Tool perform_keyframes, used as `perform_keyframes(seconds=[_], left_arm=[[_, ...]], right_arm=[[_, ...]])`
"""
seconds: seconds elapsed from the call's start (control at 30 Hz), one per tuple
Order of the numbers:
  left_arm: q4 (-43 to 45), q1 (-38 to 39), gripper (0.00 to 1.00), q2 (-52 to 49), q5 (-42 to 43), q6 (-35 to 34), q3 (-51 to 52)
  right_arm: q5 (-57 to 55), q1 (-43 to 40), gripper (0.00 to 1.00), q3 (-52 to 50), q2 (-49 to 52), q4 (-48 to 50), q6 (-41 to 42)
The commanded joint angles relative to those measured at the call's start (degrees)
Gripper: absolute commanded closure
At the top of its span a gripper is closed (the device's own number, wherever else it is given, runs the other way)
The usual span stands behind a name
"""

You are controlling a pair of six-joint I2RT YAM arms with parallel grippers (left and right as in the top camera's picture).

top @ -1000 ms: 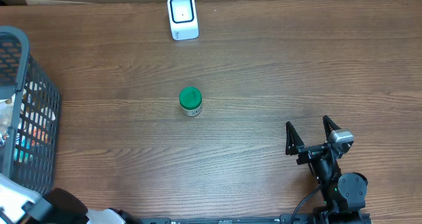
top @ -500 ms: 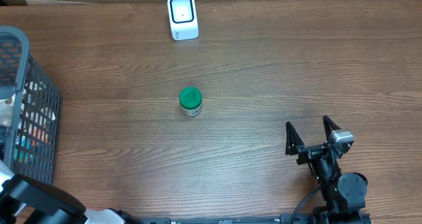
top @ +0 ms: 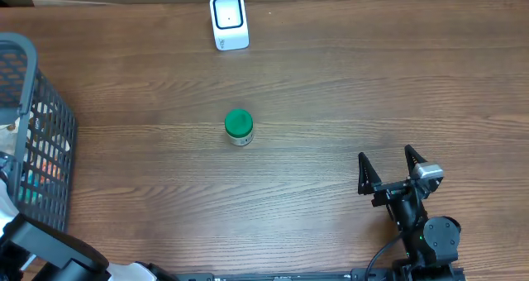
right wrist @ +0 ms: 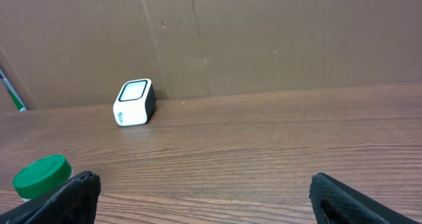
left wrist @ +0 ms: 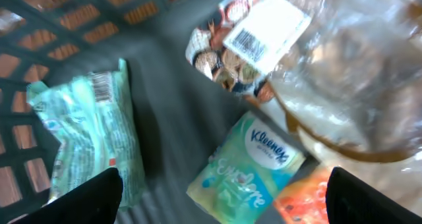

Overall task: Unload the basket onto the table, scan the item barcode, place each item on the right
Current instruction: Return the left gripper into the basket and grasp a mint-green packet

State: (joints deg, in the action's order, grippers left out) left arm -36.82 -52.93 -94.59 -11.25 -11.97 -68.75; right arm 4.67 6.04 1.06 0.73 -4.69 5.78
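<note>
My left pincer (left wrist: 221,201) hangs wide and empty over the basket (top: 58,161) at nine o'clock, with a Kleenex pack (left wrist: 247,161) lying beneath. On the bench (top: 331,83), my right pincer (top: 386,159) gapes wide at five o'clock, the scanner (top: 229,21) sits at twelve, and the green-lidded jar (top: 239,126) is central.

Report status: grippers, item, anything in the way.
Left gripper open over basket, empty. Right gripper open, empty. Jar upright on table, clear path to scanner.

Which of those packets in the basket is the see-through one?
The clear bag with the white barcode label; the mint packet, Kleenex pack and orange pack are opaque.
</note>
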Motion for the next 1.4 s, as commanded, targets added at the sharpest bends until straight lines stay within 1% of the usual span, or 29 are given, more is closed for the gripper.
perform_keyframes(seconds=[0.0,0.13,0.37,0.57,0.8,1.03,1.37], left_arm=[[1.1,0.1,0.19,-1.0,-0.8,2.6,1.1],[0.9,0.1,0.19,-1.0,-0.1,2.6,0.5],[-3.1,0.1,0.20,-1.0,5.2,2.6,-3.9],[-8.7,0.0,0.19,-1.0,5.3,2.5,-9.9],[-9.5,-0.1,0.20,-1.9,5.2,2.6,-10.1],[-9.3,-2.0,0.17,-6.8,5.6,2.6,-10.1],[-7.3,-2.8,0.18,-15.5,6.9,3.2,-10.1]], right_arm=[[0.1,-0.1,0.00,-0.6,-0.6,0.3,0.2],[0.1,-0.1,0.00,-0.6,-0.6,0.3,0.2],[0.1,-0.1,0.00,-0.6,-0.6,0.3,0.2],[0.1,-0.1,0.00,-0.6,-0.6,0.3,0.2],[0.1,-0.1,0.00,-0.6,-0.6,0.3,0.2],[0.1,-0.1,0.00,-0.6,-0.6,0.3,0.2],[0.1,-0.1,0.00,-0.6,-0.6,0.3,0.2]])
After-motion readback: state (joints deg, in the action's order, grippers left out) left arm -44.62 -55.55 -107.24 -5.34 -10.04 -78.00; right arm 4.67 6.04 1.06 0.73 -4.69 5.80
